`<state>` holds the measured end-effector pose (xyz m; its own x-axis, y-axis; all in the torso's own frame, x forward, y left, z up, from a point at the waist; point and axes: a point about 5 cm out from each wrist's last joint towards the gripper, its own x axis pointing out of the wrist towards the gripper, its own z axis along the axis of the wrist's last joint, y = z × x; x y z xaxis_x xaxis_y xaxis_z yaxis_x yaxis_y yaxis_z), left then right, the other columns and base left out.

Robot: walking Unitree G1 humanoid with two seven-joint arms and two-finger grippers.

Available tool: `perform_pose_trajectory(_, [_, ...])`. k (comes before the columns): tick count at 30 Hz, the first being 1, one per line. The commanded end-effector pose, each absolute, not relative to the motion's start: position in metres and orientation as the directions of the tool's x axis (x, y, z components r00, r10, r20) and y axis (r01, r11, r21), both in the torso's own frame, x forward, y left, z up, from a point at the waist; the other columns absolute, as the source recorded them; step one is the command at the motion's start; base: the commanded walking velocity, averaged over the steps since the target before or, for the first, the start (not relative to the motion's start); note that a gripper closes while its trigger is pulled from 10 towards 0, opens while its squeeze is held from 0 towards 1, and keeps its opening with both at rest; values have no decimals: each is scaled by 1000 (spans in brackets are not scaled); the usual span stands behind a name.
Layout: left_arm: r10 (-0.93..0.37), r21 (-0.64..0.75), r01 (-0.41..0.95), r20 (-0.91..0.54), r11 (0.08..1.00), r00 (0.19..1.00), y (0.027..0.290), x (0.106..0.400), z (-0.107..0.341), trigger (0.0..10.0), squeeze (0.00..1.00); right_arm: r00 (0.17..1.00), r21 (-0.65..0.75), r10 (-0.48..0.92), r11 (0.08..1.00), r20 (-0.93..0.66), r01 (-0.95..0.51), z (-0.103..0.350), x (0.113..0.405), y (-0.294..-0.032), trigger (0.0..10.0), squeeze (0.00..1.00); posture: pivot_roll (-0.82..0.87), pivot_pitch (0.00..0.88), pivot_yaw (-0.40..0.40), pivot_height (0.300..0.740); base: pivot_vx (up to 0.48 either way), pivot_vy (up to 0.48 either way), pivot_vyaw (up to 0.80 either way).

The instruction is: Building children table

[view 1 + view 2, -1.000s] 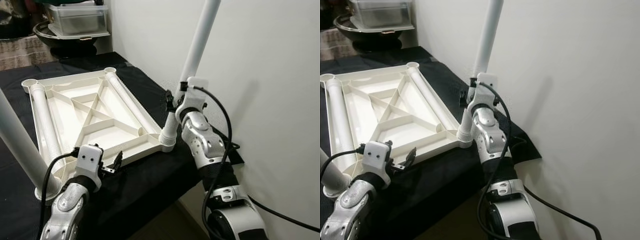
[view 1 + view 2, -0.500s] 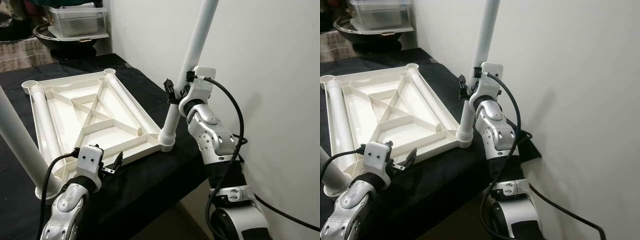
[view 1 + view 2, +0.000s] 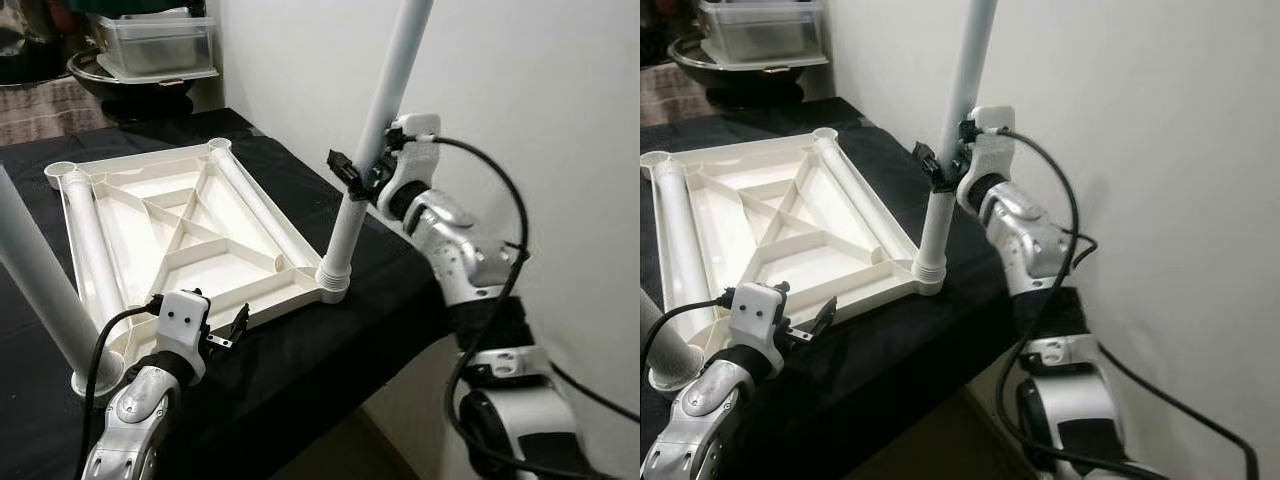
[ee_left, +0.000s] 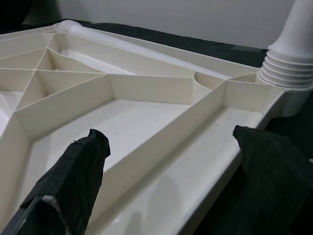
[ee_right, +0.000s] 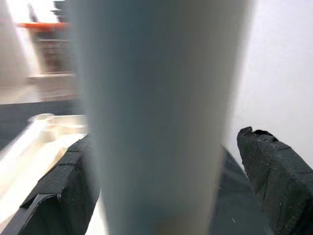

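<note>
Robot fits legs to an upturned children's table

The right gripper [image 3: 362, 172] straddles a standing table leg [image 3: 372, 140] seated in the tabletop's [image 3: 190, 235] near corner, fingers spread beside it. Another leg [image 3: 40, 290] stands fitted; two legs [image 3: 255, 205] lie unmounted inside. The left gripper [image 3: 232, 328] hovers unclenched at the tabletop's edge.

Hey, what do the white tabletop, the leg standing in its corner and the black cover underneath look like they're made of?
Tabletop: probably moulded plastic, cream-white with a slight sheen; the ribbed underside suggests injection moulding.
Leg: likely the same plastic, a smooth matte tube ending in a ridged collar at the corner socket, with the right pincer around it.
Cover: seemingly woven fabric, matte black, wrinkling and draping over the edge.
</note>
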<state>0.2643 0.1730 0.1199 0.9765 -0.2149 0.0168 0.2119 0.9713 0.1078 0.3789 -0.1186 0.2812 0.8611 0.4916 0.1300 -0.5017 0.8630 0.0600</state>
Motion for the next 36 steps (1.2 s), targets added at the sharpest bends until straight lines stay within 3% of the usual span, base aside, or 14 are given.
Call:
perform_pose_trajectory(1, [-227,118,225,7,967,974,171,265,118,10000,0,826,60,551,826,121,-560,284,378,-116,10000,0,6,0,-109,740,0,0,0])
perform_pose_trajectory(4, [-227,121,224,7,967,974,172,265,118,10000,0,751,25,650,754,118,-657,291,376,-117,10000,0,9,0,-112,740,0,0,0])
perform_pose_trajectory(10, [-225,124,222,5,967,974,174,264,118,10000,0,677,-7,729,681,105,-732,292,379,-118,10000,0,18,0,-119,740,0,0,0])
perform_pose_trajectory(24, [-214,130,211,9,969,977,176,263,118,10000,0,636,-10,772,636,9,-772,273,396,-120,9843,0,49,0,-147,740,0,0,0])
perform_pose_trajectory(25, [-213,130,210,8,969,977,176,262,118,10000,0,646,-8,763,646,-2,-763,270,398,-122,4980,0,54,0,-151,740,0,0,0])
perform_pose_trajectory(27, [-212,131,209,8,969,977,176,262,118,10000,0,653,-8,758,653,-10,-758,268,400,-123,4980,0,57,0,-153,740,0,0,0])
perform_pose_trajectory(28, [-211,132,208,8,969,977,176,262,118,10000,0,659,-7,752,659,-13,-752,266,402,-124,0,0,62,0,-155,740,0,0,0])
perform_pose_trajectory(36, [-208,136,205,6,969,978,178,260,118,10000,0,690,-23,723,690,-19,-723,263,407,-135,0,0,67,0,-158,740,0,0,0])
